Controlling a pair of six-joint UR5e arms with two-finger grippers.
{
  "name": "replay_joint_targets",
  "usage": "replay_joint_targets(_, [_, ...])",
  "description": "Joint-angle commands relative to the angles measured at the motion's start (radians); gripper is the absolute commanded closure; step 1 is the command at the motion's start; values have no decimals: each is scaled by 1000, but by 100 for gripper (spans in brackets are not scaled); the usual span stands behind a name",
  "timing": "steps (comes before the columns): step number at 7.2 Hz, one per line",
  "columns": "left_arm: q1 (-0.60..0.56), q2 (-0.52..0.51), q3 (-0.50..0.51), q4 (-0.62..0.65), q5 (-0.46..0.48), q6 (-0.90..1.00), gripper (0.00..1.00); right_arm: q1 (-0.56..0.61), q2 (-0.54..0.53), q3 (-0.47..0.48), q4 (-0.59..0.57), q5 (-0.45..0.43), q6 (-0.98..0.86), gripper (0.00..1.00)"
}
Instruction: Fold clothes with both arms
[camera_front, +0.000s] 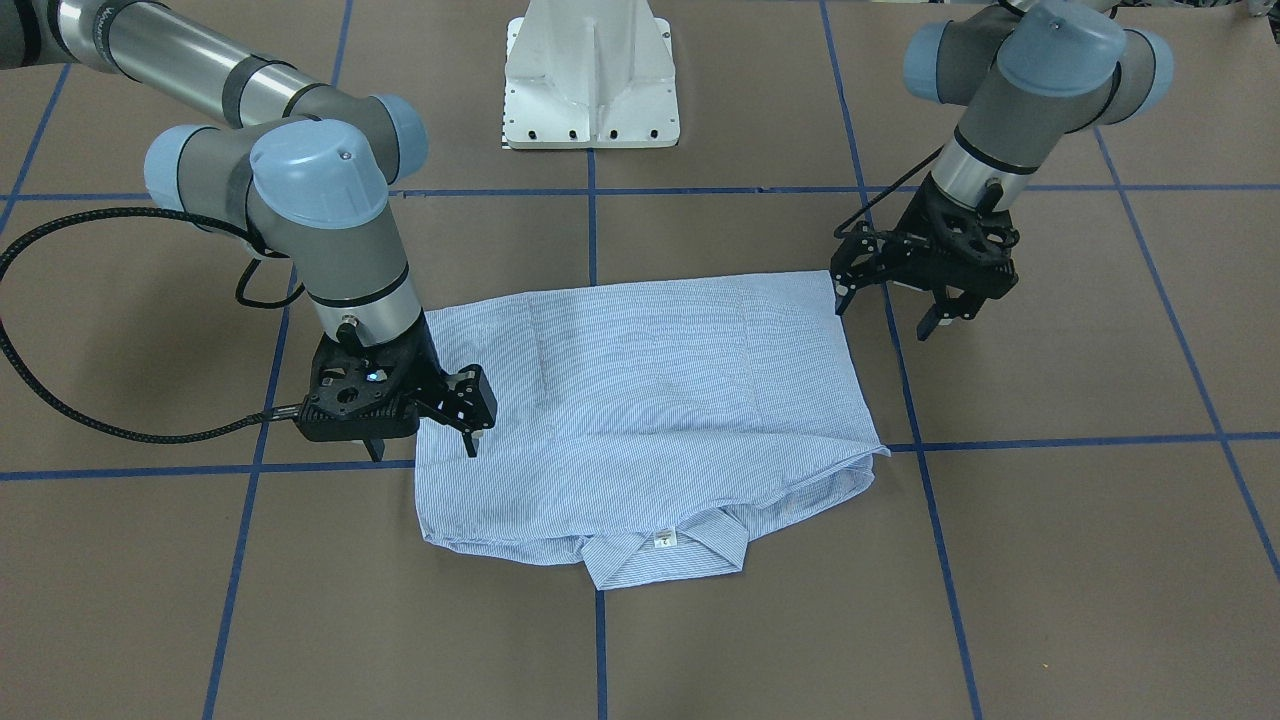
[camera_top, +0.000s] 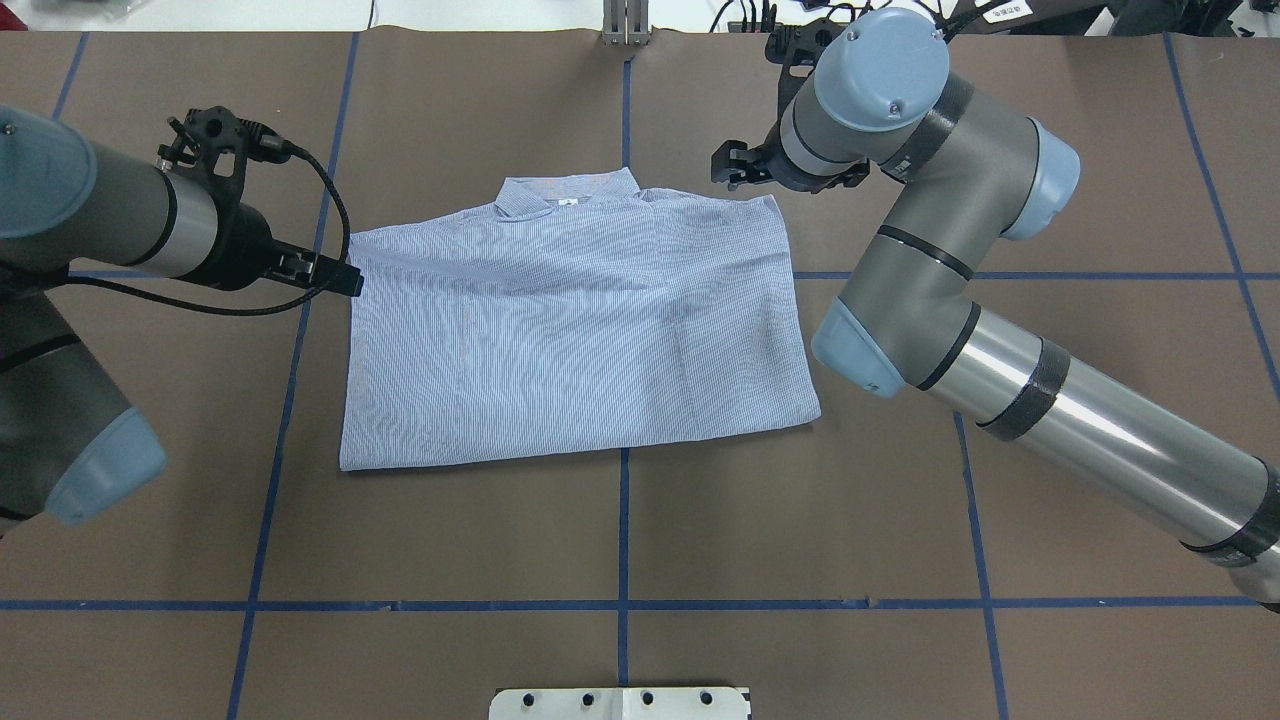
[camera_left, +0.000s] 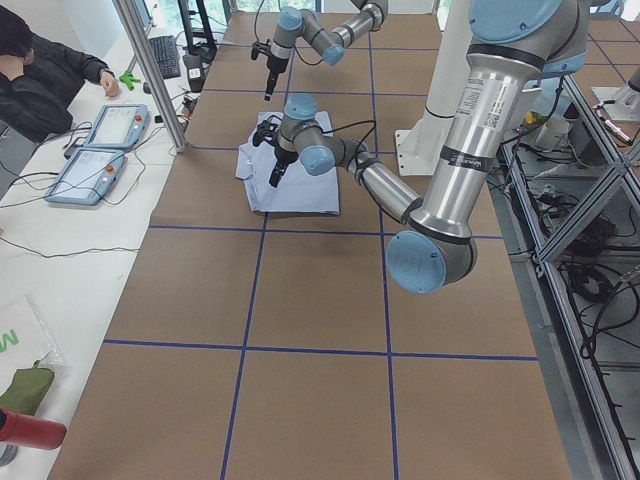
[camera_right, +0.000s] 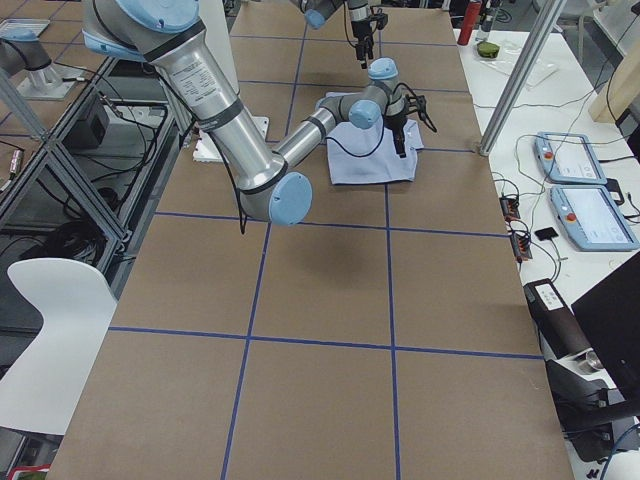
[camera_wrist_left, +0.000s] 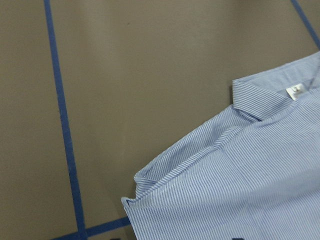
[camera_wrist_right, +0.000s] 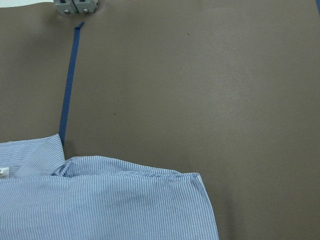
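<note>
Empty and spread apart: left fingers (camera_front: 938, 316), right fingers (camera_front: 470, 437), flanking folded shirt (camera_front: 640, 400) on brown, blue-taped desk (camera_front: 1050, 560)

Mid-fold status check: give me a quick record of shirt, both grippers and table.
shirt: folded to a rough rectangle, flat on the table, collar toward the operators' side
neck label: showing at the collar
left gripper: open, empty, by a shirt corner
right gripper: open, empty, at the opposite side edge
table: brown, blue tape grid
</note>
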Motion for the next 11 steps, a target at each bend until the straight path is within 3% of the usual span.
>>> replay_joint_targets(1, [117,130,-24,-158,87,-135,0,0,-6,6,1,0,1,0])
replay_joint_targets(2, [174,187,-4,-290,117,-263,1,0,-6,6,1,0,1,0])
replay_joint_targets(3, [241,191,13,-308,201,-352,4,0,-6,7,1,0,2,0])
replay_joint_targets(4, [272,183,40,-311,224,-400,9,0,-6,7,1,-2,2,0])
replay_joint_targets(8, [300,177,66,-320,225,-407,22,-1,-13,23,3,-6,15,0])
replay_joint_targets(11, [315,177,70,-327,223,-407,24,-3,-15,23,3,-19,18,0])
